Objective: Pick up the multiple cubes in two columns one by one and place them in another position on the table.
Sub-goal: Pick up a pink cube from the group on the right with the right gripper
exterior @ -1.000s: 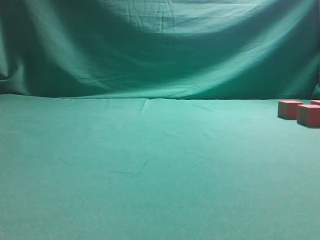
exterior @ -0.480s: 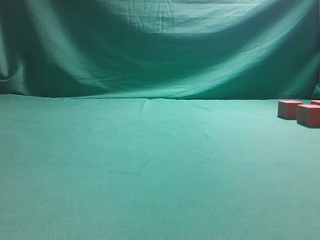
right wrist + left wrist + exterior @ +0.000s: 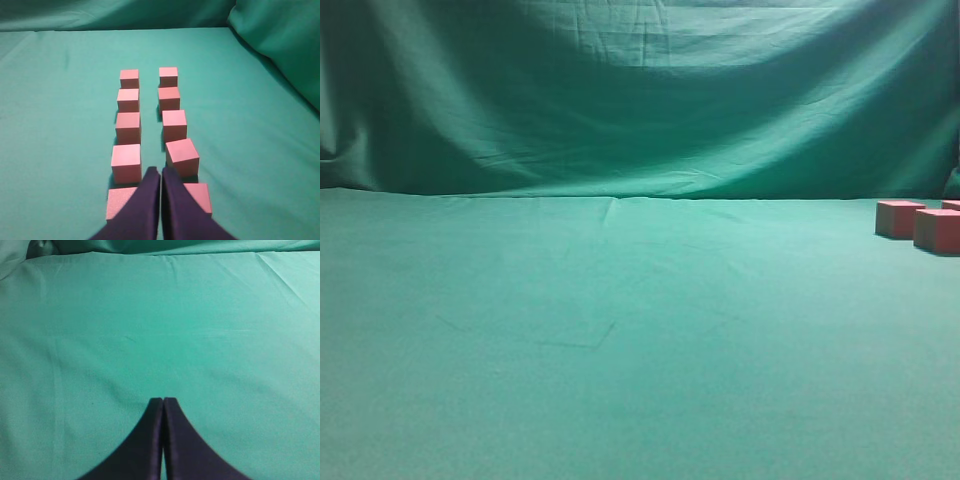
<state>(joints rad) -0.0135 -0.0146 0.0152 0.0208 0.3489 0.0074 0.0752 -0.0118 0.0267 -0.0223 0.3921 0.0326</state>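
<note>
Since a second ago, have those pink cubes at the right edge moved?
No. The cubes sit at the same spot against the backdrop's bottom fold.

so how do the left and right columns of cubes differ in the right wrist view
The left column runs straight, its cubes squared to the row; the right column drifts rightward toward the camera, and its fourth cube sits slightly turned. The right gripper, shut, covers more of the right column's nearest cube than of the left column's nearest. Both columns hold five matching pink cubes, spaced apart on the green table.
</note>
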